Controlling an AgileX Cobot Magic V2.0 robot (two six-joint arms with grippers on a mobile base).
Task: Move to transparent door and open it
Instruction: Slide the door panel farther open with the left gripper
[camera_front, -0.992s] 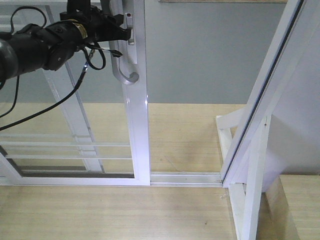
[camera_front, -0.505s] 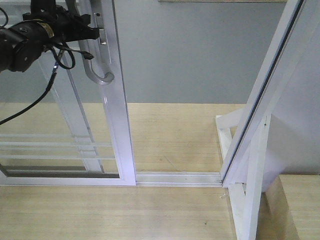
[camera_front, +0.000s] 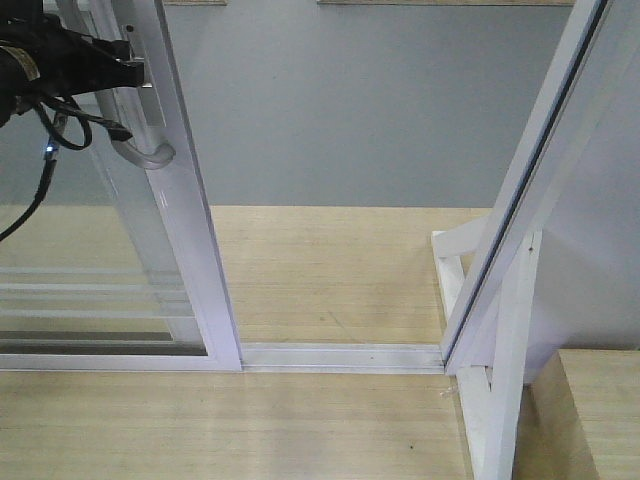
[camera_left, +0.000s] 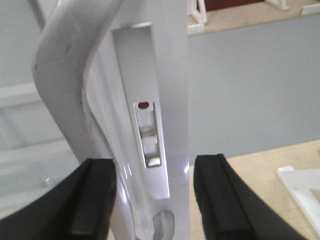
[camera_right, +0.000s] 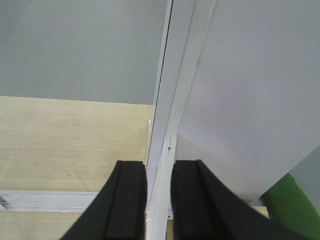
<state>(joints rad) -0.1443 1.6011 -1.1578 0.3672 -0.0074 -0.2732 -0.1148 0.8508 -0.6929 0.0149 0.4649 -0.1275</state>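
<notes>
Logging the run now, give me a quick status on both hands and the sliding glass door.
Left hand straddling door stile beside handle, fingers apart. Right hand idle at fixed frame post. Transparent door slid well left; track unobstructed.

The floor (camera_front: 330, 270) is of light wood-grain boards and runs to a grey wall (camera_front: 380, 110) at the back; a white metal track (camera_front: 340, 356) lies flat on it, from left to right across the front view; the transparent door (camera_front: 185, 250) stands with its lower frame in this track, at the left part; at the right end of the track a white upright frame (camera_front: 510, 330) rests on the floor, with a small white brace (camera_front: 450, 265) just behind it.
</notes>
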